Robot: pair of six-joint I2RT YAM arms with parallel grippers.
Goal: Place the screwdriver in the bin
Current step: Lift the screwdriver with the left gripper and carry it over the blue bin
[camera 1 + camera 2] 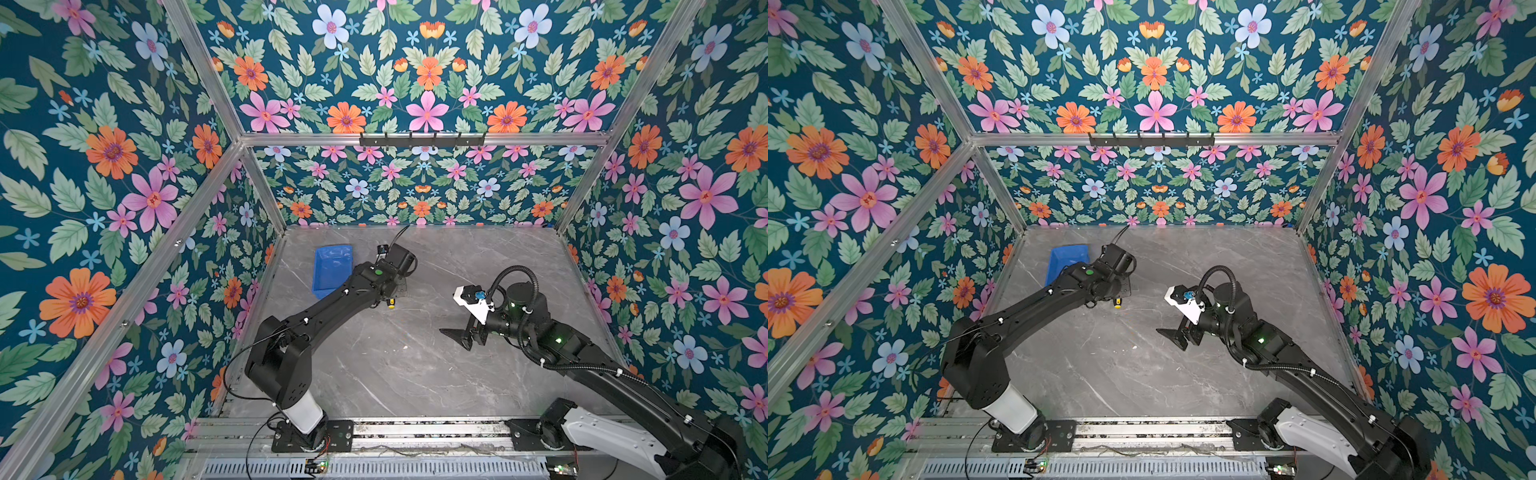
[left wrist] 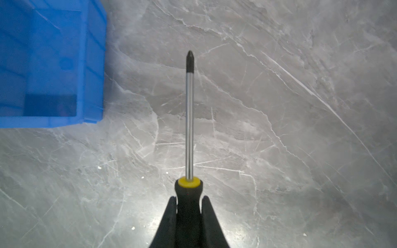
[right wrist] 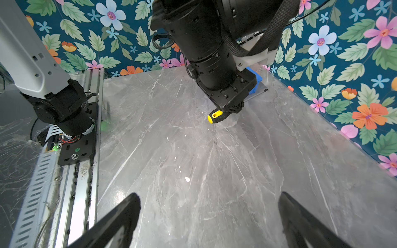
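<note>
The slim screwdriver (image 2: 189, 120), with a bright steel shaft, dark tip and black handle collared in yellow, is clamped by its handle between the two black fingers of the left tool (image 2: 189, 198). The shaft points straight ahead over the grey marbled table (image 2: 279, 128). In the right wrist view the handle's yellow-and-black butt sticks out behind that tool, low over the table; I cannot tell whether it touches. The low-walled blue plastic bin (image 2: 92, 64) stands just beside the shaft, apart from it, and in both top views it sits at the far left of the table, partly under the left arm. The step in hand looks like the carry to the bin. To do it well, raise the tip above the rim first, turn the shaft along the bin's longer side, lower it inside and only then let go. The grip sits far back, so a smooth move guards against pivoting. The right tool (image 3: 208, 196) hangs well apart, fingers spread and empty.
</note>
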